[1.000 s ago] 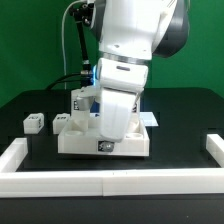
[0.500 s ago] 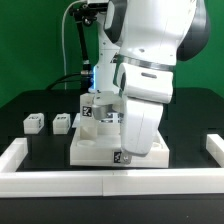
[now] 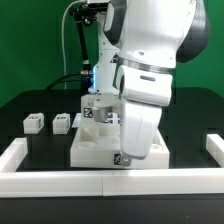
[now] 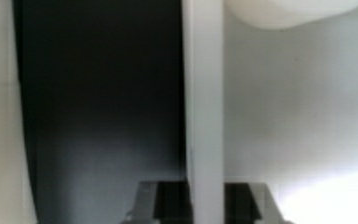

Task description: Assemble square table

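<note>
The square table's white slab (image 3: 92,150) lies flat on the black surface, with a tag (image 3: 122,157) on its front edge. My gripper (image 3: 128,148) reaches down onto that front edge, and the arm hides most of the fingers. In the wrist view the slab's edge (image 4: 202,100) runs between my two dark fingers (image 4: 160,205), and the gripper (image 4: 202,203) is shut on it. Two white tagged leg blocks (image 3: 33,122) (image 3: 62,123) stand on the exterior view's left. More tagged leg blocks (image 3: 92,112) stand by the slab's far edge, partly hidden by the arm.
A long white rail (image 3: 110,182) borders the black surface at the front, with raised ends on the left (image 3: 15,155) and the right (image 3: 205,150). A black stand with cables (image 3: 80,50) rises at the back against the green wall.
The arm and the slab it holds have slid toward the exterior view's right over the last second; in the last half second they have barely moved. The two loose leg blocks stayed put.
</note>
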`<state>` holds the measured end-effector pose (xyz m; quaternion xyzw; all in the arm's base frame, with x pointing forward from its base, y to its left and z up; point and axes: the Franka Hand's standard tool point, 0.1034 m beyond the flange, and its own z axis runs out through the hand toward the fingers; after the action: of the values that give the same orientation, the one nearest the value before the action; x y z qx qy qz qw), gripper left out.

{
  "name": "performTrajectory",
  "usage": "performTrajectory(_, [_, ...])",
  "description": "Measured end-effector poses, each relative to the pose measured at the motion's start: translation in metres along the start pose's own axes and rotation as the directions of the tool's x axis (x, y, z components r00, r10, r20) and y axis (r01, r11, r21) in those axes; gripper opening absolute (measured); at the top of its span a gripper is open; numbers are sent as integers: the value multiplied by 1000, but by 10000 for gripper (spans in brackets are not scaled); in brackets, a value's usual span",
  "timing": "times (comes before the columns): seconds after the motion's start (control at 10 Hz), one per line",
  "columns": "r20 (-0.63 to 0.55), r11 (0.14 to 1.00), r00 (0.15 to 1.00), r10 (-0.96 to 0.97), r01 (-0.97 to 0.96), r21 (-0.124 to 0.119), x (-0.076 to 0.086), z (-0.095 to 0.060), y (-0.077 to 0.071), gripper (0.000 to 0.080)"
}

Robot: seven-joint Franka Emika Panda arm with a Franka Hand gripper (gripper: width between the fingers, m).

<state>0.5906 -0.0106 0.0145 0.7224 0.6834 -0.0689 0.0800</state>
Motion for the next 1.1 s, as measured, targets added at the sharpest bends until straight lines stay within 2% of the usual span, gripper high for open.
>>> performTrajectory(0.3, [-4, 998, 998, 66, -66, 25, 31, -10, 23, 60])
performTrajectory(0.4, [0, 993, 994, 111, -110, 38, 39, -14, 27, 60])
performTrajectory(0.5, [-2, 988, 989, 147, -147, 41, 45, -17, 30, 60])
performTrajectory(0.9, [-1, 988, 988, 152, -152, 43, 41, -14, 28, 60])
performTrajectory(1.1, [-7, 989, 990, 141, -141, 43, 47, -15, 27, 60])
